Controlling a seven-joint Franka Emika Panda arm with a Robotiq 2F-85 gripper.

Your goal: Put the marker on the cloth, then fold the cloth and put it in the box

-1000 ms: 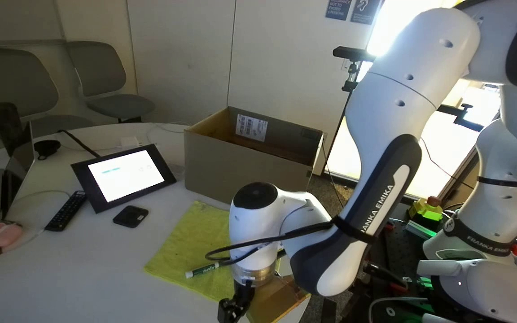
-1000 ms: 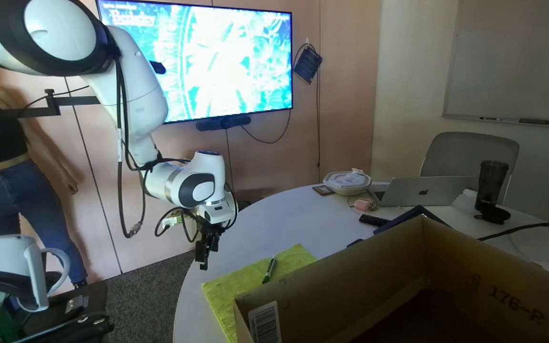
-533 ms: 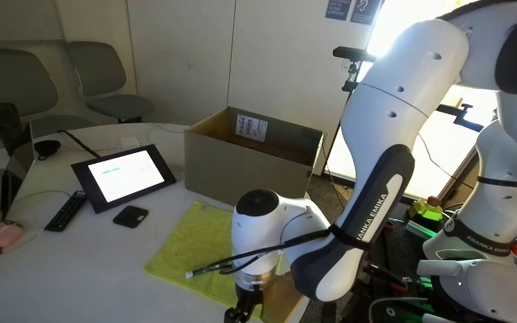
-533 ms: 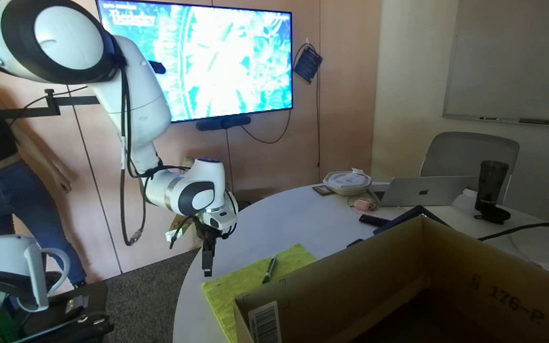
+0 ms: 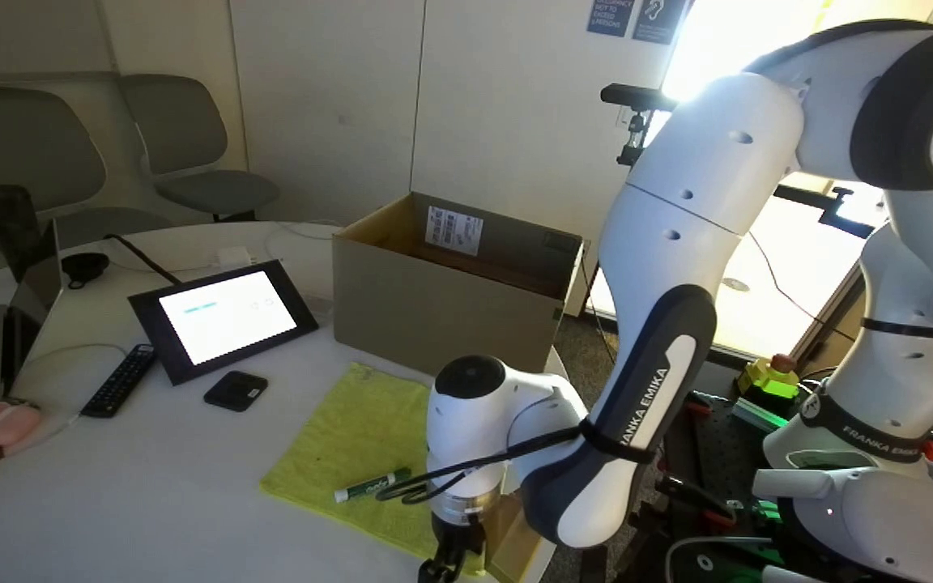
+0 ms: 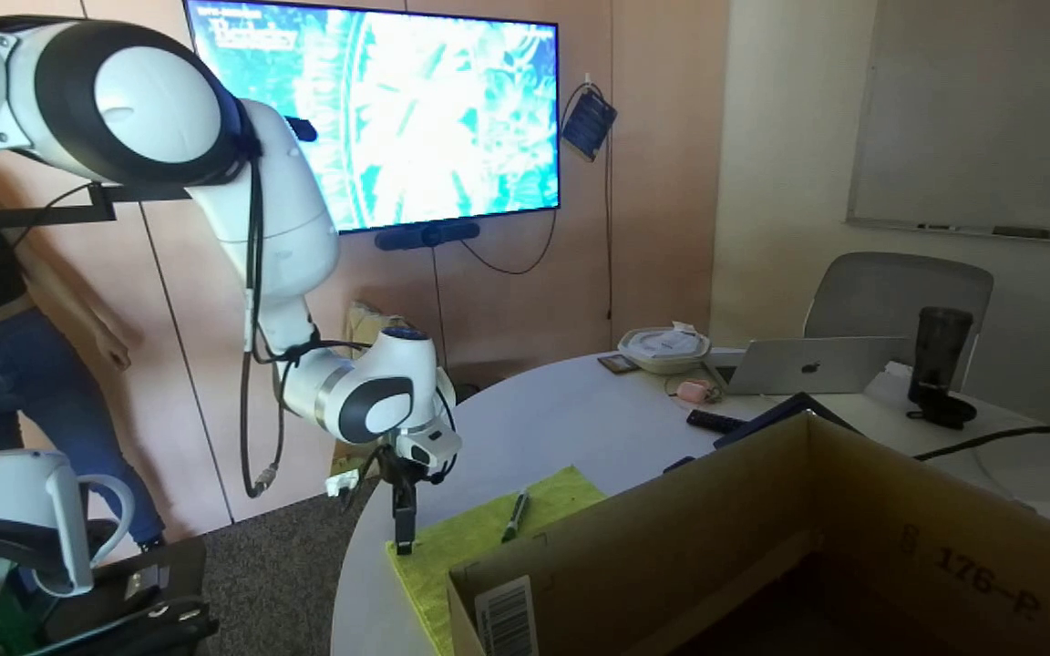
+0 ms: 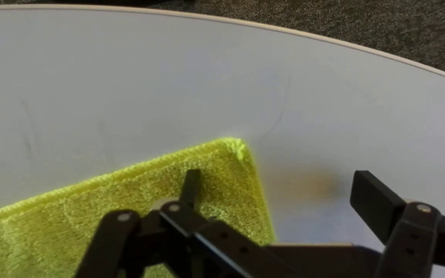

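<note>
The yellow-green cloth (image 5: 329, 445) lies flat on the white table beside the box; it also shows in an exterior view (image 6: 557, 497) and the wrist view (image 7: 102, 208). The marker (image 5: 371, 486), dark green with a pale end, lies on the cloth, and shows there too in an exterior view (image 6: 516, 517). The brown box (image 5: 442, 304) stands open-topped behind the cloth in one exterior view, and in the other it stands in front, hiding part of the cloth. My gripper (image 7: 277, 183) is open and empty above a cloth corner, one finger over the cloth, the other over bare table. It is low in both exterior views (image 5: 440, 569) (image 6: 405, 538).
A black-framed tablet (image 5: 227, 316), a black remote (image 5: 120, 380), a small black block (image 5: 236, 390) and a pink case (image 5: 3, 425) lie on the table. A laptop (image 6: 817, 366) stands farther off. The table edge (image 7: 284, 30) curves near the cloth corner. A person (image 6: 33, 410) stands nearby.
My gripper has come down toward the cloth corner, and turned slightly. Its cable has shifted, showing more of the marker. The marker, cloth and box have not moved.
</note>
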